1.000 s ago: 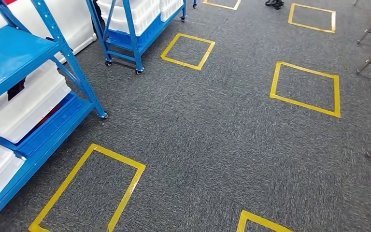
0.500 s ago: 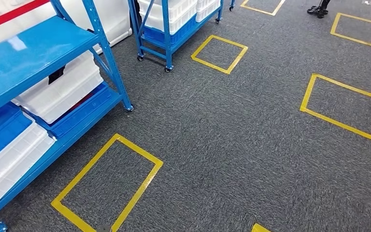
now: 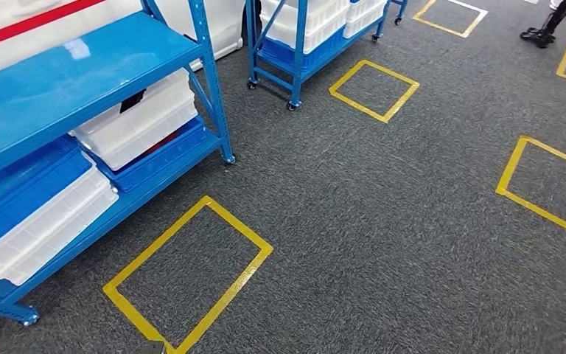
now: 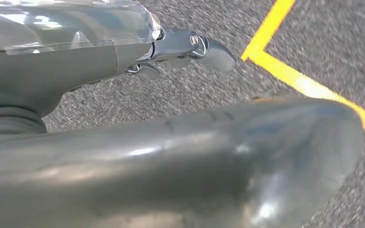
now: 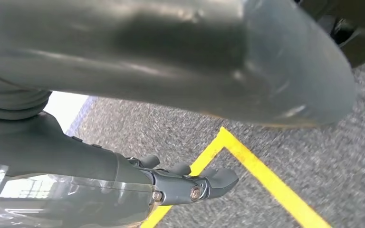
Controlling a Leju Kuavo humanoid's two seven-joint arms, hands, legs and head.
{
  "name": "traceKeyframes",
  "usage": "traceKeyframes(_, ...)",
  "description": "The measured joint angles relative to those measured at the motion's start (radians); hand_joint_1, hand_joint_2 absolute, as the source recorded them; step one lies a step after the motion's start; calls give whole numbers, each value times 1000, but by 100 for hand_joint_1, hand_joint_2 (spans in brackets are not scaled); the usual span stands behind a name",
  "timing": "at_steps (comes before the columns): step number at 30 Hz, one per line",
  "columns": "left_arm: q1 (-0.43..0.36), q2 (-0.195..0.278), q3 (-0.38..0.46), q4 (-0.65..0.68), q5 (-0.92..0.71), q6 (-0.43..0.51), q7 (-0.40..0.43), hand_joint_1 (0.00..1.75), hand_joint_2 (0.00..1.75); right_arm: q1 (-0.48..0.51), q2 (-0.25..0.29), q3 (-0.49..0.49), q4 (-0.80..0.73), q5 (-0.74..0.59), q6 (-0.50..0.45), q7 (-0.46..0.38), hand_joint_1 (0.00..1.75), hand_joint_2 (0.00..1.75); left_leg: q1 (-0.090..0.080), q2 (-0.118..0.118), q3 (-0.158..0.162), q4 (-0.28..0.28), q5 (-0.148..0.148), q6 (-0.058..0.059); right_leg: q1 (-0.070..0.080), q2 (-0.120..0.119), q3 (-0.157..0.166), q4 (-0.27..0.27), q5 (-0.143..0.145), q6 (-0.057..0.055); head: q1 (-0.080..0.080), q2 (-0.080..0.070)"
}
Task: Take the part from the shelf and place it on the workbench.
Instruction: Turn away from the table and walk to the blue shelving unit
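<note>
Glossy blue shelf (image 3: 81,70), rough carpet (image 3: 383,221)

Grey carpet (image 3: 383,221) carries yellow tape squares (image 3: 189,274). White bins (image 3: 134,122) sit nearby, and at the far edge stand what may be a person's shoes (image 3: 538,34).

Both hands show a thick glossy grey thumb, dark screwed fingers (image 4: 214,52) and clear plastic cover.
</note>
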Motion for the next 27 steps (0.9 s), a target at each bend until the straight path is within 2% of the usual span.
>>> traceKeyframes(1, -1, 0, 0, 0, 0, 0, 0, 0, 0, 0, 0, 0, 0, 0, 0, 0, 0, 0, -1, -11, 0, 0, 1, -1, 5, 17, 29, -67, 30, -8, 0, 0)
traceKeyframes(2, -1, -1, 0, 0, 0, 1, 0, 0, 0, 0, 0, 0, 0, 0, 0, 0, 0, 0, -1, -21, -2, 0, 2, -4, 10, 30, 47, -109, 45, -13, 0, 0)
traceKeyframes(3, 0, -1, 0, 0, 0, 1, 0, 0, 0, 0, 0, 0, 0, 0, 0, 1, 0, 0, -1, -29, -3, 0, 3, -7, 13, 36, 55, -129, 49, -16, 0, 0)
traceKeyframes(5, 2, -1, 0, 0, 0, 2, 0, 0, 0, -3, 1, 0, 0, 0, 0, 2, 0, 0, -1, -42, -6, -3, 6, -17, 11, 16, 58, -139, 55, -18, 0, 0)
traceKeyframes(7, 4, 0, 0, 0, 0, 3, 0, 0, 0, -4, 3, 0, 0, 1, 0, 3, 0, 0, -5, -11, -19, 22, -17, -25, 5, -7, 65, -157, 63, -25, 0, 0)
traceKeyframes(9, 1, 0, 0, 0, 0, 3, 0, 0, 0, -1, 4, 0, 0, 1, 0, 4, 0, 0, -4, 40, -65, 123, -80, -33, 4, -32, 67, -166, 67, -32, 0, 0)
traceKeyframes(10, 0, 1, 0, 0, 0, 3, 0, 0, 0, 1, 4, 0, 0, 1, 0, 5, 0, 0, -1, 52, -95, 192, -113, -38, 5, -45, 66, -165, 67, -33, 0, 0)
traceKeyframes(11, 0, 1, 0, 0, 0, 3, 0, 0, 0, 2, 4, 0, 0, 1, 0, 5, 0, 0, 1, 57, -118, 247, -133, -42, 6, -58, 66, -164, 66, -33, 0, 0)
traceKeyframes(12, 1, 1, 0, 0, 1, 3, 0, 0, 0, 3, 5, 0, 0, 2, 0, 5, 0, 0, 4, 60, -126, 273, -137, -47, 6, -70, 65, -163, 64, -33, 0, 0)
traceKeyframes(13, 3, 1, 0, 0, 1, 3, 1, 0, 0, 2, 5, 0, 0, 2, 0, 5, 0, 0, 6, 63, -115, 258, -121, -50, 6, -81, 65, -161, 63, -31, 0, 0)
traceKeyframes(14, 4, 1, 0, 0, 1, 3, 1, 0, 0, 2, 5, 0, 0, 2, 0, 5, 0, 0, 8, 70, -83, 204, -91, -53, 5, -91, 65, -158, 61, -29, 0, 0)
traceKeyframes(15, 4, 2, 0, 0, 1, 3, 1, 0, 0, 2, 6, 0, 0, 2, 0, 6, 0, 0, 9, 88, -41, 128, -62, -53, 5, -101, 66, -153, 57, -25, 0, 0)
traceKeyframes(17, 1, 2, 0, 0, 2, 3, 1, 0, 0, 1, 7, 0, 0, 3, 0, 6, 0, 0, 4, 115, 20, 14, -27, -42, 7, -119, 67, -144, 50, -16, 0, 0)
traceKeyframes(18, 0, 2, 0, 0, 2, 3, 1, 0, 0, 0, 8, 0, 0, 4, 0, 6, 0, 0, 2, 121, 30, -8, -25, -34, 9, -125, 67, -141, 48, -11, 0, 0)
traceKeyframes(20, 3, 2, 0, 0, 2, 4, 1, 0, 0, -4, 8, 0, 0, 5, 1, 6, 0, 0, 0, 106, 27, -11, -22, -19, 9, -138, 70, -140, 48, -2, 0, 0)
traceKeyframes(21, 5, 3, 1, 0, 2, 4, 1, 0, 0, -6, 8, 0, 0, 6, 1, 6, 0, 0, 1, 99, 28, -15, -18, -13, 7, -134, 70, -136, 44, 3, 0, 0)
traceKeyframes(22, 6, 3, 1, 0, 2, 4, 1, 0, 0, -7, 9, 0, 0, 6, 1, 6, 0, 0, 4, 91, 29, -18, -14, -7, 4, -119, 66, -122, 30, 9, 0, 0)
traceKeyframes(23, 5, 3, 1, 0, 2, 4, 1, 0, 0, -7, 9, 0, 0, 6, 1, 7, 0, 0, 6, 83, 30, -22, -10, -1, 1, -95, 52, -88, 5, 15, 0, 0)
traceKeyframes(25, 2, 3, 2, 0, 2, 3, 1, 0, 0, -3, 9, 0, 0, 7, 1, 8, 0, 0, 8, 66, 27, -23, -5, 5, -6, -47, -2, 30, -63, 23, 0, 0)
traceKeyframes(26, 2, 3, 2, 0, 2, 3, 1, 0, 0, -2, 9, 0, 0, 8, 2, 8, 0, 0, 8, 56, 25, -22, -4, 5, -8, -37, -31, 94, -89, 25, 0, 0)
traceKeyframes(27, 2, 3, 2, 0, 2, 3, 1, 0, 0, -1, 9, 0, 0, 8, 2, 8, 0, 0, 8, 46, 24, -22, -3, 5, -10, -34, -51, 135, -98, 27, 0, 0)
